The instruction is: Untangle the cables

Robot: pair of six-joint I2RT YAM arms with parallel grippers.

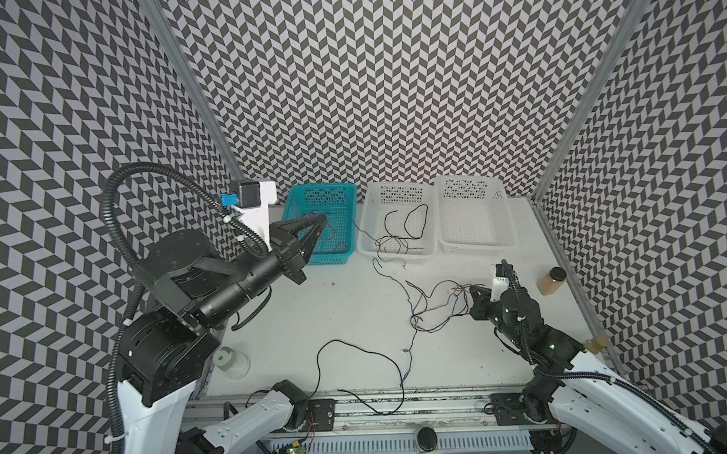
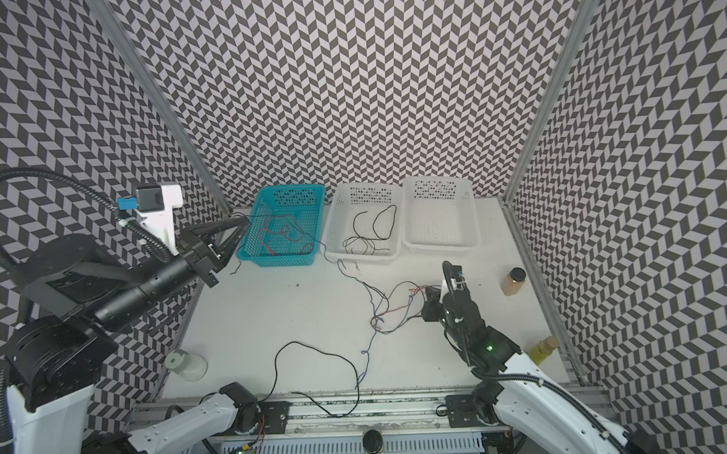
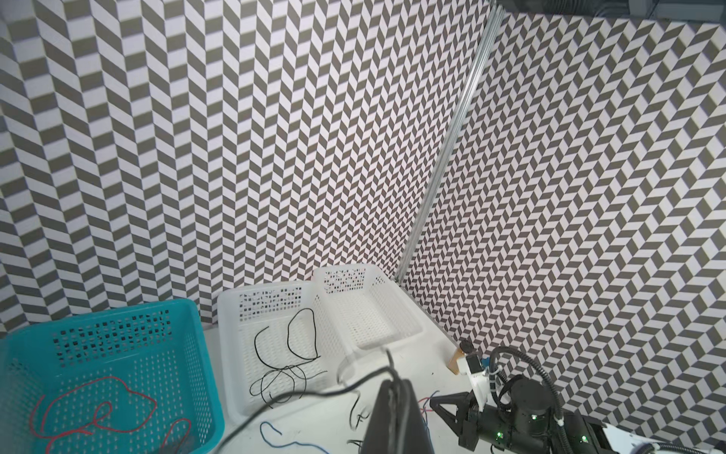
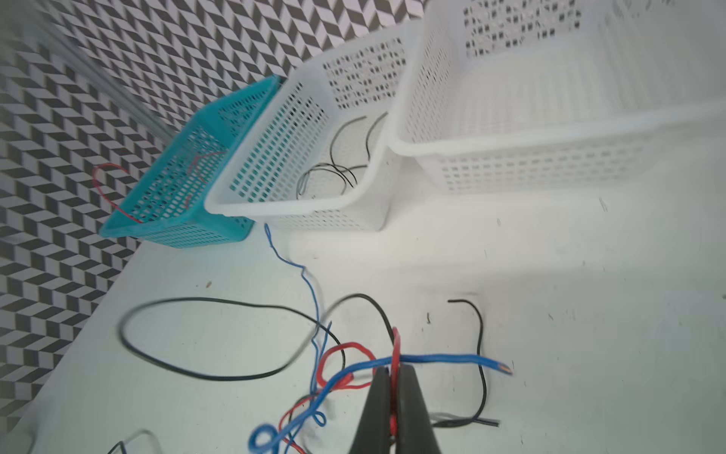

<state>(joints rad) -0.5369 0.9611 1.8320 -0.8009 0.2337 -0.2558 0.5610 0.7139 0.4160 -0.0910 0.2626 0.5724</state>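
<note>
Right end effector point(image 4: 395, 371) clamped on thin red wire point(image 4: 396, 346); left end effector point(image 1: 323, 216) pinches thin black wire point(image 3: 334, 391). Draw red out slowly — thin blue wire point(image 4: 444, 357) crosses it.

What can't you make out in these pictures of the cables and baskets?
Red cables in the teal basket: the left tool covers part of them in a top view.
Tangle: strands too thin in both top views to tell which lies over which.
Blue coils beside the right tool, which grips a red cable: cut off by the right wrist view's edge.
Black cable at the left tool: blurred in the left wrist view.
</note>
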